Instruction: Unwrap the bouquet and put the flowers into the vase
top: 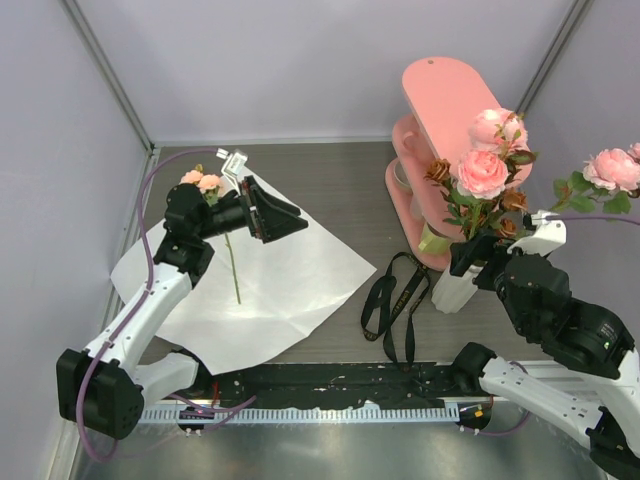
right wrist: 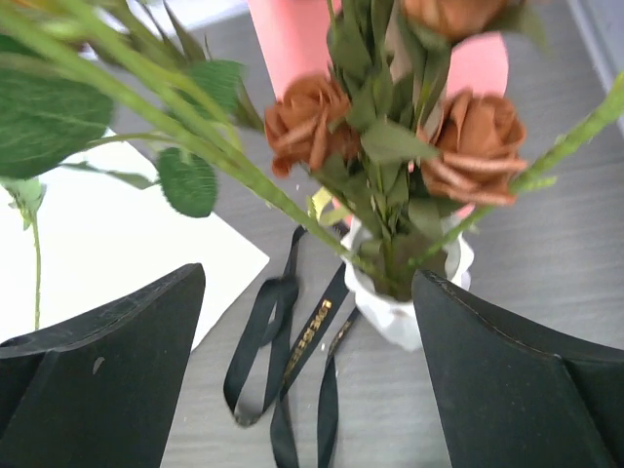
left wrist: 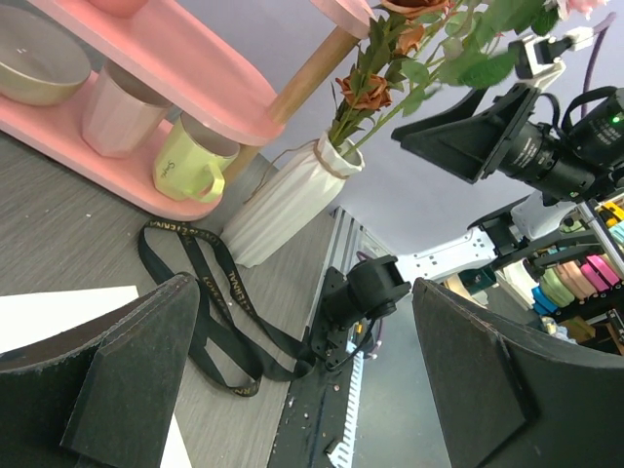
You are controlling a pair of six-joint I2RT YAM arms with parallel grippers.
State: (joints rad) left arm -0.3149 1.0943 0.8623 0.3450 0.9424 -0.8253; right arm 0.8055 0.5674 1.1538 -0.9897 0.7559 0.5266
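The bouquet is undone: its white paper (top: 290,275) lies flat on the table, and one peach-pink flower (top: 201,181) lies on it, stem (top: 234,270) pointing toward me. The black ribbon (top: 392,300) lies loose between paper and vase. The white ribbed vase (top: 452,292) stands by the pink shelf and holds pink roses (top: 483,172) and rust buds (right wrist: 302,115). My right gripper (top: 480,262) hangs open just above the vase (right wrist: 395,307), nothing between its fingers. My left gripper (top: 285,218) is open and empty over the paper, beside the lying flower.
A pink two-tier oval shelf (top: 445,100) stands at the back right, with a pale pink cup (left wrist: 117,119), a green mug (left wrist: 190,164) and a bowl (left wrist: 39,63) on its lower tier. Grey walls close in on both sides.
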